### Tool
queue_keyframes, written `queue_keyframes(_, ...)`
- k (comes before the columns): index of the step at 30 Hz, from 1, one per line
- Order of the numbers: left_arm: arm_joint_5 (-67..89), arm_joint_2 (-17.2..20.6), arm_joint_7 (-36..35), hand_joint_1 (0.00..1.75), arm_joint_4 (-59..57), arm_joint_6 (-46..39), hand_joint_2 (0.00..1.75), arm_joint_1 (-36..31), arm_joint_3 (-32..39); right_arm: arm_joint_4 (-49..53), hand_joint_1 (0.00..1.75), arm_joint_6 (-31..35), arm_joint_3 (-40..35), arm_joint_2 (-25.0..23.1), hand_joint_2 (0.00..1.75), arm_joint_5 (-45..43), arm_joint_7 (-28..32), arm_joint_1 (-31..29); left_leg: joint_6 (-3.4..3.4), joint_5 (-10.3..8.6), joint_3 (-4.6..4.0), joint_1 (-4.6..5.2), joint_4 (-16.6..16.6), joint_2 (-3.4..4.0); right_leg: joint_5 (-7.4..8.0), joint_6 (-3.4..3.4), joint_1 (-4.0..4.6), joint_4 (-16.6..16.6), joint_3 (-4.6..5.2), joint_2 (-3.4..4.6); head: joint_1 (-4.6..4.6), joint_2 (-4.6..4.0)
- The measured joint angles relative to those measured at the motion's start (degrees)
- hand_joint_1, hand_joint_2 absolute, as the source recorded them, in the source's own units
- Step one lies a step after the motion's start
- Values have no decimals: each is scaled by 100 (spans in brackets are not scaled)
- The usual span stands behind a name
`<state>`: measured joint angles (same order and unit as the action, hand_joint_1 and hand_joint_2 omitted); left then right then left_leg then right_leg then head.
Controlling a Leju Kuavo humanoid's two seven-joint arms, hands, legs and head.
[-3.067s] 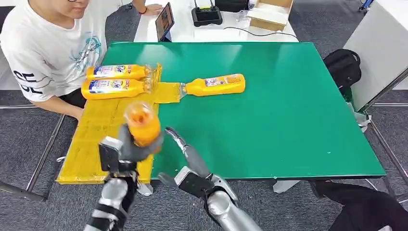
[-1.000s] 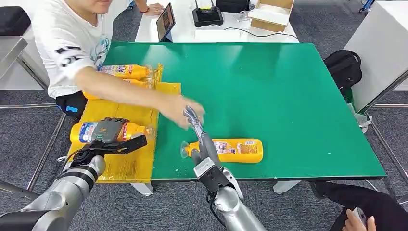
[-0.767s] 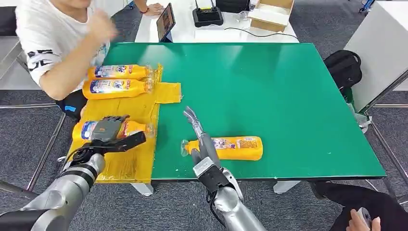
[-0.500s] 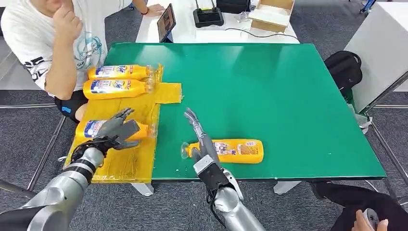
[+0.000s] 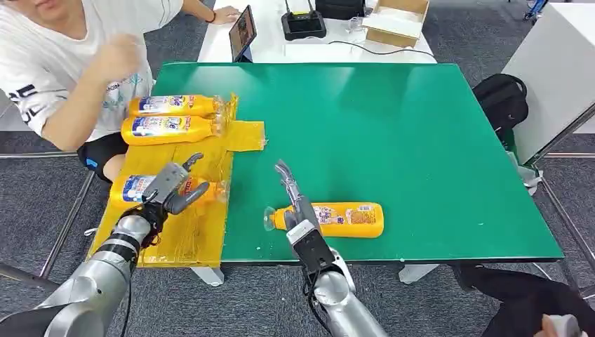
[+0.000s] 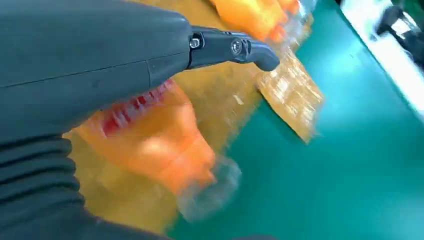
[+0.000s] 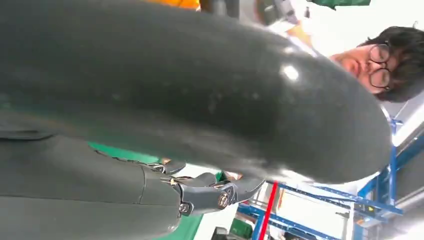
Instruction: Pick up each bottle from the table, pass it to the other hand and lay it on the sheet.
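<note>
Far left we've got a person [image 5: 63, 63] in a white tee sitting by the green table [image 5: 421, 154], one fist raised. Next over is the yellow sheet [image 5: 175, 232] on the table's left edge, with three orange bottles on it: two side by side at the far end [image 5: 172, 105] [image 5: 168, 128], and a third [image 5: 140, 188] nearer us, all lying flat. Our left hand [image 5: 172, 188] hovers right over that third bottle, fingers spread and holding nothing. Moving right, our right hand [image 5: 295, 203] is stretched out flat, fingers extended and apart, nothing in it, just at the neck end of a fourth bottle [image 5: 337, 218] lying on the bare green near the front edge. Whether the hand touches it, we can't tell.
</note>
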<state>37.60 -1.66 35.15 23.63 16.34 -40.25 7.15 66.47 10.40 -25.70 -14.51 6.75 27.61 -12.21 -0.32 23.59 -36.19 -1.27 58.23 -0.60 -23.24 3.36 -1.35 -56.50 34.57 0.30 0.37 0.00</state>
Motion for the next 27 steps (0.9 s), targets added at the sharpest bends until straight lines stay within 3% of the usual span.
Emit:
queue_keyframes(2, -667, -56, 80, 0, 80, 235, 0, 72, 184, -43, 0, -6, 6, -4, 0, 0, 0, -9, 0, 0, 0, 0, 0, 4, 0, 0, 0, 0, 2, 2, 0, 0)
queue_keyframes(6, -1708, -287, 242, 0, 586, -730, 0, 361, 472, -90, 0, 28, 11, -2, 0, 256, -68, -6, 0, 0, -7, 0, 0, 9, 2, 0, 0, 1, 13, 5, -2, 0)
queue_keyframes(8, -1749, -356, 242, 0, 785, -819, 0, 423, 522, -94, 0, 31, 11, 2, 0, 289, -72, -7, 0, 0, -9, 0, 0, 7, 1, 1, 0, 1, 13, 4, 0, 0)
queue_keyframes(9, -1766, -361, 240, 0, 830, -840, 175, 443, 546, -96, 0, 31, 11, 2, 0, 289, -72, -7, 0, 0, -9, 0, 0, 8, 1, 1, 1, 1, 16, 5, -2, 0)
queue_keyframes(10, -1793, -389, 236, 0, 904, -849, 175, 478, 559, -103, 0, 31, 11, 2, 0, 291, -72, -7, 0, 0, -11, 0, 0, 9, 1, 1, 1, 0, 17, 5, -2, 0)
queue_keyframes(11, -1819, -411, 227, 0, 975, -858, 175, 510, 564, -109, 0, 31, 13, 4, 175, 291, -74, -9, 0, 0, -12, 0, 0, 10, 1, 0, 1, 0, 19, 5, 0, 0)
queue_keyframes(15, -1950, -481, 362, 0, 1223, -1287, 175, 625, 566, -118, 0, 90, 15, 11, 175, 476, -125, -9, 0, 1, -18, 0, 0, 9, 1, 0, 1, 0, 26, 6, 0, 0)
queue_keyframes(20, -2171, -654, 496, 0, 2219, -2940, 175, 1086, 465, -96, 0, 461, 59, 171, 175, 1181, -354, -28, 1, 2, -20, 1, 1, 10, 1, 1, -1, 3, 28, 6, -2, 0)
queue_keyframes(27, -2635, -870, 395, 0, 3307, -3055, 175, 2075, 48, 311, 0, 295, 308, 866, 175, 2715, -1260, -38, 5, 6, -25, 6, 1, 10, 0, 2, -4, 7, 28, 6, -2, 0)
